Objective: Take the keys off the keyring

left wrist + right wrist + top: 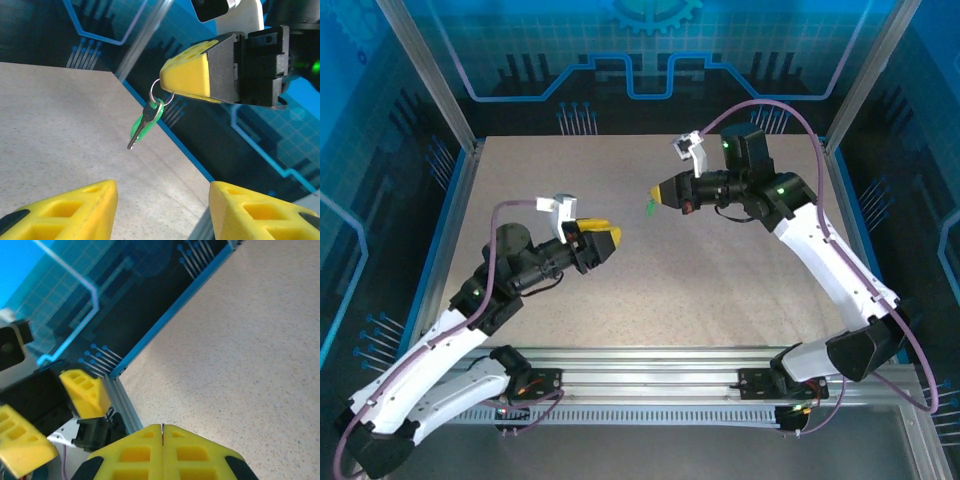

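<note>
Two left fingers (75, 210) sit nearest me, yellow, parted with a clear gap and holding nothing, above the speckled surface (720, 290). Just beyond that gap I see the keys (145, 122) hanging in the air, green-headed with a grey blade pointing down and left, threaded on a thin keyring (161, 93). Farther on, the right fingers (186, 75) are pressed together, pinching that keyring at their tip, not touching my left pair.
</note>
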